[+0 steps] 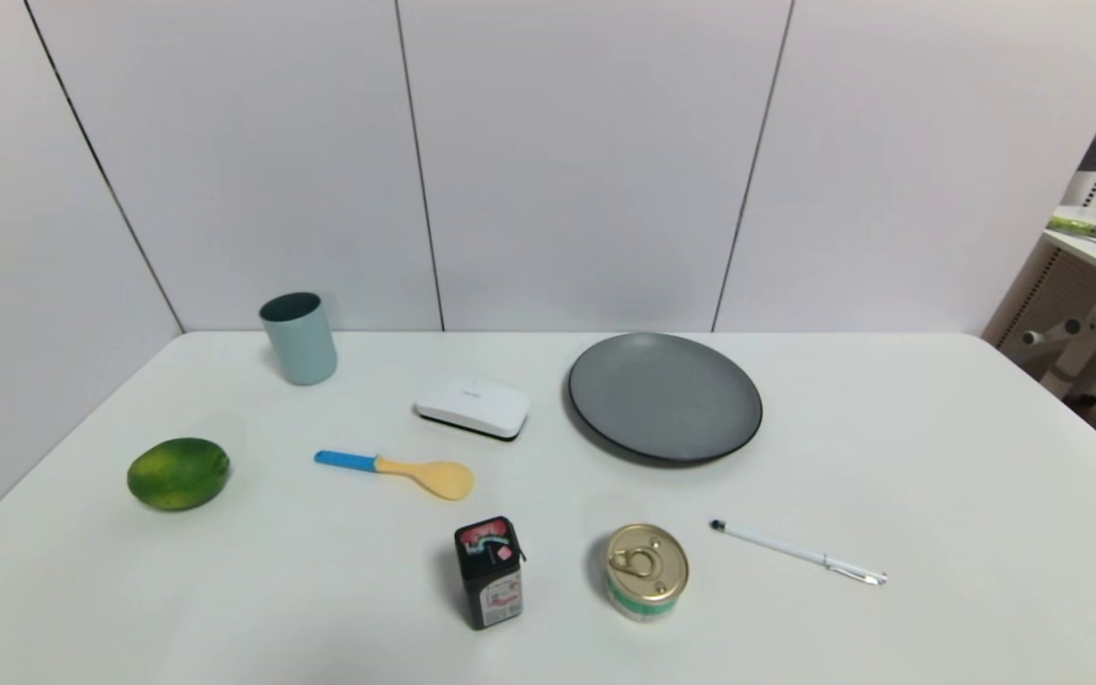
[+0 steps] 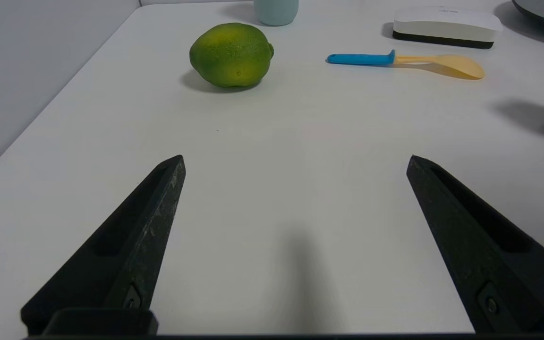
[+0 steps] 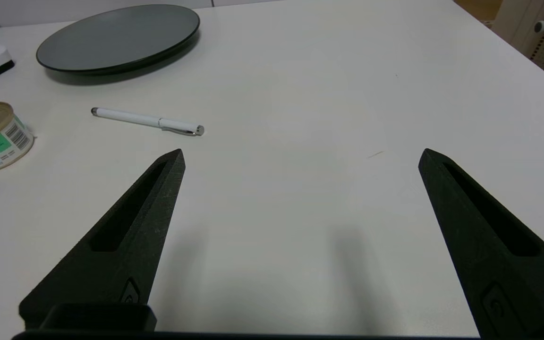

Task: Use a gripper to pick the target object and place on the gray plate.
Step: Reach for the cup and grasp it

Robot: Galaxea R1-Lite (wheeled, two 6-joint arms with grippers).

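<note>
The cup [image 1: 299, 338] is standing upright on the desk [image 1: 890, 495], probably light, rigid plastic; both pincers, left pincer [image 2: 295, 163] and right pincer [image 3: 300, 156], are gaping empty; gripping across its mid-wall suits.

A white table [image 1: 890, 457] fills the lower part of the head view, its far edge meeting pale wall panels. At upper left a pale blue-green cup [image 1: 299, 338] stands upright. Right of centre lies the gray plate [image 1: 664, 397], with a white flat box on a black base [image 1: 472, 406] just to its left. At far left sits a green citrus fruit [image 1: 178, 473]. A spoon with a blue handle and yellow bowl [image 1: 396, 471] lies near the middle. Along the lower part stand a small dark container [image 1: 489, 573] and a gold-lidded tin can [image 1: 645, 572], and a white pen [image 1: 797, 552] lies to their right.
</note>
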